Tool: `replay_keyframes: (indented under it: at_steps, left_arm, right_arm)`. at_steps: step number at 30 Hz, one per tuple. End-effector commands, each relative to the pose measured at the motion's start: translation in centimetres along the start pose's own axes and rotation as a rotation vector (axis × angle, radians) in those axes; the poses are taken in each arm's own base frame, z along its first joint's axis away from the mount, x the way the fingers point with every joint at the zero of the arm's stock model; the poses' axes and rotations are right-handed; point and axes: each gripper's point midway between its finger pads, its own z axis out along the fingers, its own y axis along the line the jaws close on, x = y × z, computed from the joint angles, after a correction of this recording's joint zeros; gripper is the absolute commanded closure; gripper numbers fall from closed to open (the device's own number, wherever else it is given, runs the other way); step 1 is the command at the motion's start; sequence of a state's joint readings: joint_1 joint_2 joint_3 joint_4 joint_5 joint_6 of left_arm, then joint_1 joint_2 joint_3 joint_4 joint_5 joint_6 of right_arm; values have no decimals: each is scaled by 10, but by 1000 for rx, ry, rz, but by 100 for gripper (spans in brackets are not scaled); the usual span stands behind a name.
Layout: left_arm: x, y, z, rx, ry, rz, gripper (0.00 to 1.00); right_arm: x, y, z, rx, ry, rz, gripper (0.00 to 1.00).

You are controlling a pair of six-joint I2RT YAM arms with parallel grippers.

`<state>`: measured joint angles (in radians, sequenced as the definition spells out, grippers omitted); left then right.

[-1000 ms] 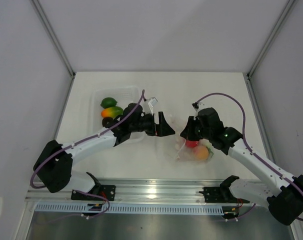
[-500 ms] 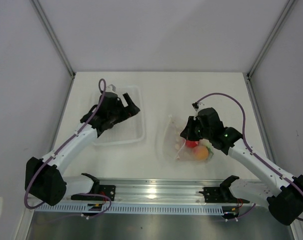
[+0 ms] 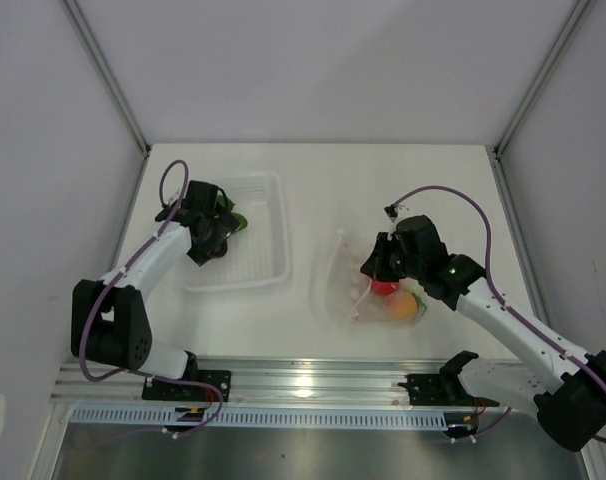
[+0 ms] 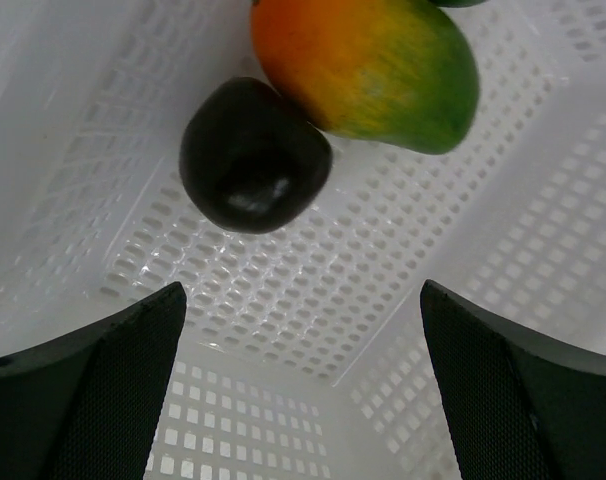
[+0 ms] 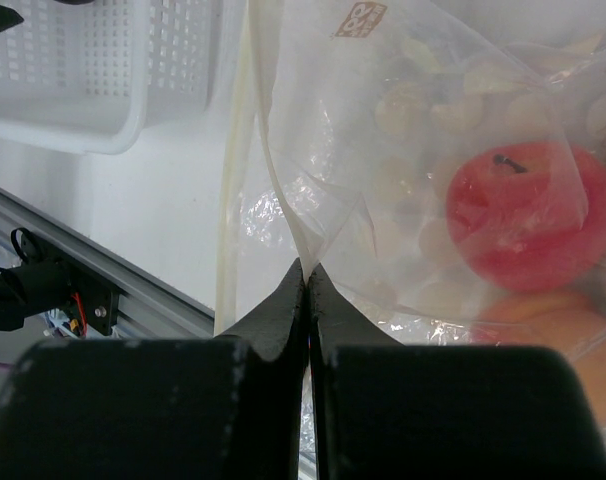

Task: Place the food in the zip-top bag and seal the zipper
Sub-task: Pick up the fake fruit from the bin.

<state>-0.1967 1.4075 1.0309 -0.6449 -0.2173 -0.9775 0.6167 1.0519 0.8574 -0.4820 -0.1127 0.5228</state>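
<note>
My left gripper (image 3: 215, 236) hangs open inside the white perforated tray (image 3: 270, 270), nothing between its fingers (image 4: 83, 400). Just ahead of it lie a dark brown fruit (image 4: 255, 155) and a yellow-red mango (image 4: 368, 65), touching each other. A green piece (image 3: 235, 220) peeks out beside the gripper. The zip-top bag (image 3: 343, 285) lies at centre right with a red fruit (image 5: 518, 215) and an orange peach (image 5: 558, 330) inside. My right gripper (image 5: 306, 272) is shut on a fold of the bag's film and lifts it. The zipper strip (image 5: 233, 200) runs along the bag's edge.
The tray (image 5: 83, 80) stands left of the bag with bare table between them. A metal rail (image 3: 303, 385) with the arm bases runs along the near edge. White walls close in the table at the back and both sides.
My left arm has swung from the middle, near the bag, back left and down into the tray, still open. The right gripper and the bag have not moved.
</note>
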Motion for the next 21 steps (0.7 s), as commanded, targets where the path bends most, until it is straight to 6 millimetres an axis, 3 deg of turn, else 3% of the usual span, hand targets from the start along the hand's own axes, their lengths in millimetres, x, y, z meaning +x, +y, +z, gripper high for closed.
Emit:
replay_keyframes:
  at_steps: [1, 12, 21]
  left_arm:
    - [-10, 7, 10, -82, 8, -86, 1]
    - [-11, 22, 45, -202, 22, -155, 1]
    - [-13, 24, 66, -260, 36, -179, 3]
  right_arm:
    - [-10, 3, -7, -9, -42, -9, 100]
    - [-8, -1, -6, 4, -38, -11, 100]
    - [-7, -6, -4, 20, -35, -18, 100]
